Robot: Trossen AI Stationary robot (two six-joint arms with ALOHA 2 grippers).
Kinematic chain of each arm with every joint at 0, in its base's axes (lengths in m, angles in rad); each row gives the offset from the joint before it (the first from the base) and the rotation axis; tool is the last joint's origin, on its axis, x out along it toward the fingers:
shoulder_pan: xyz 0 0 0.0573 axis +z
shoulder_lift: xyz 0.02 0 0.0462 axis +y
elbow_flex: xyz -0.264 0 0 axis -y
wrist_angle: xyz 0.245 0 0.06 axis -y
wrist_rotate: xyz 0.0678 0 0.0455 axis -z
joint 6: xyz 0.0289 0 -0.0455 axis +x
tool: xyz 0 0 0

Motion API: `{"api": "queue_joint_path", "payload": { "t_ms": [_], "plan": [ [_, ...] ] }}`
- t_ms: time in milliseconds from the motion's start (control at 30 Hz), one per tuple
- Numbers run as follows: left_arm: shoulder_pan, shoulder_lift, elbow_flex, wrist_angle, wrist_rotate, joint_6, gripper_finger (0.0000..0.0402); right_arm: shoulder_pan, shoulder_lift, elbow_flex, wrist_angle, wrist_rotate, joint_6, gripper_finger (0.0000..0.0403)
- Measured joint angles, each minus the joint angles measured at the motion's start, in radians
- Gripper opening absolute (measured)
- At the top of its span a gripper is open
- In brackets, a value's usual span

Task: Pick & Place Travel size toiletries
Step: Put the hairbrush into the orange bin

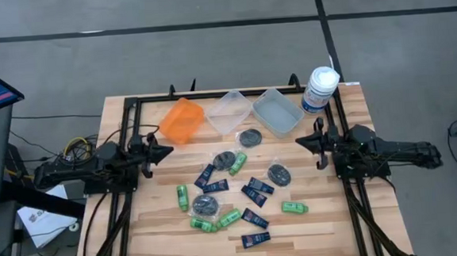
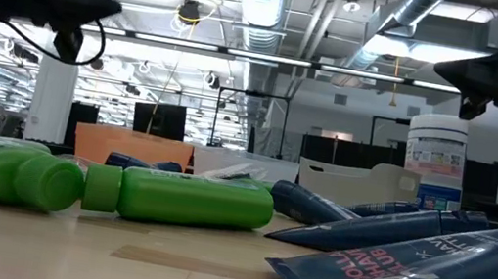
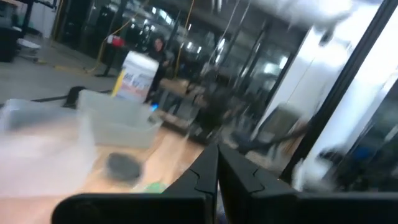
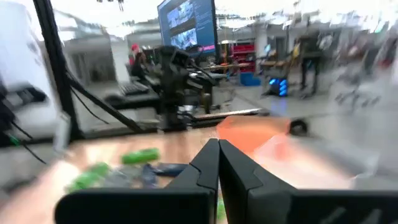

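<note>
Green mini bottles (image 1: 183,197), navy flat tubes (image 1: 256,239) and dark round tins (image 1: 279,173) lie scattered flat on the middle and near part of the wooden table. In the low view two green bottles (image 2: 176,196) and navy tubes (image 2: 427,270) lie close to the camera. My left gripper (image 1: 169,150) hovers shut at the table's left, fingers pointing toward the items; its fingers (image 3: 217,163) meet in the left wrist view. My right gripper (image 1: 299,141) hovers shut at the right, mirrored, its fingertips (image 4: 217,149) closed. Neither touches anything.
An orange bin (image 1: 183,120) and two clear bins (image 1: 230,112) (image 1: 278,111) stand along the far edge. A large white jar with a blue label (image 1: 319,89) stands at the far right corner. Black frame rails run along the table's left and right sides.
</note>
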Motion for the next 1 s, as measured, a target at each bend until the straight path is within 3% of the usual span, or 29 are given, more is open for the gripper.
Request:
{"api": "queue_joint_path", "payload": {
  "t_ms": [167,433,600,800,1000],
  "plan": [
    [0.0,0.0,0.0,0.197,-0.005,-0.096,0.0002,-0.006,0.0,0.0,0.0,0.0,-0.149,0.0],
    [0.0,0.0,0.0,0.477,-0.05,-0.097,0.0002,-0.004,0.0,0.0,0.003,0.0,-0.151,0.0],
    [0.0,0.035,0.027,0.51,-0.058,-0.098,0.0002,-0.004,0.0,0.0,0.052,0.0,-0.047,0.0],
    [0.0,0.237,0.148,0.512,-0.047,-0.093,0.0002,-0.005,0.0,0.0,0.109,0.0,-0.012,0.0],
    [-0.005,0.542,0.297,0.486,0.071,-0.115,0.0002,-0.005,0.0,0.0,0.145,0.0,-0.012,0.0]
  ]
}}
